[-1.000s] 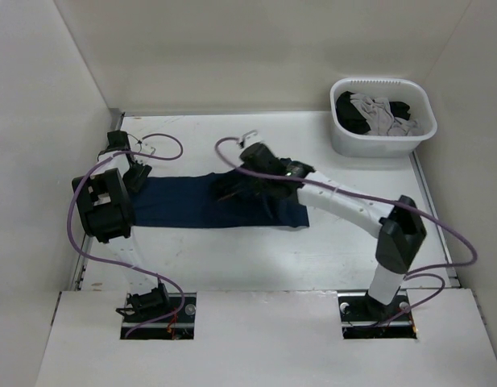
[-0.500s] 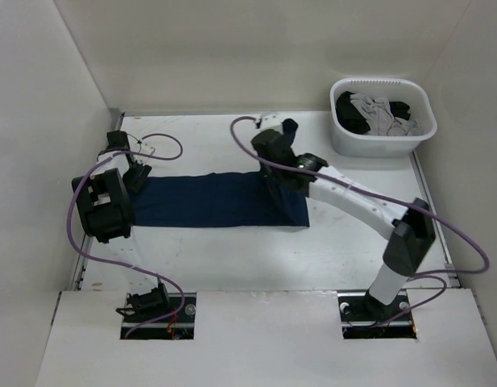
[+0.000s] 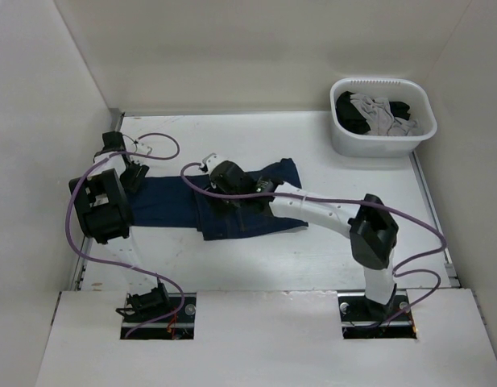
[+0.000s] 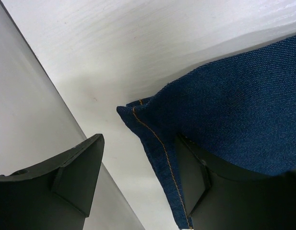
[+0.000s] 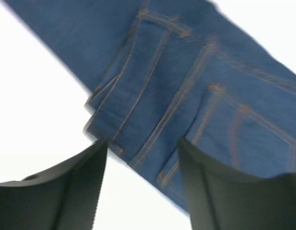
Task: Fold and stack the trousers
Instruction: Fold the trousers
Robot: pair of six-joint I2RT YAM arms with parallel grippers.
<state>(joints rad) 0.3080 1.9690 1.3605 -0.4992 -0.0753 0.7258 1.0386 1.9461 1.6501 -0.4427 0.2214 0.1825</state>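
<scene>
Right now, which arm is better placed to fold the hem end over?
Left. The left gripper, open, straddles the hem corner of the trousers; the right gripper hovers open over the pocket.

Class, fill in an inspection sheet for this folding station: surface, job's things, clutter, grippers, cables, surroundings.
Surface: white table; no spills seen.
Job's things: trousers lie across the table, the right end bunched and doubled over; not yet neatly folded or stacked.
Clutter: white basket at the far right corner, holding grey and black garments.
Grippers: left gripper open at the hem corner; right gripper open above the pocket area, in a blurred view.
Cables: purple cables loop off both arms; one arcs over the trousers.
Surroundings: white walls on three sides; nothing else seen.
</scene>
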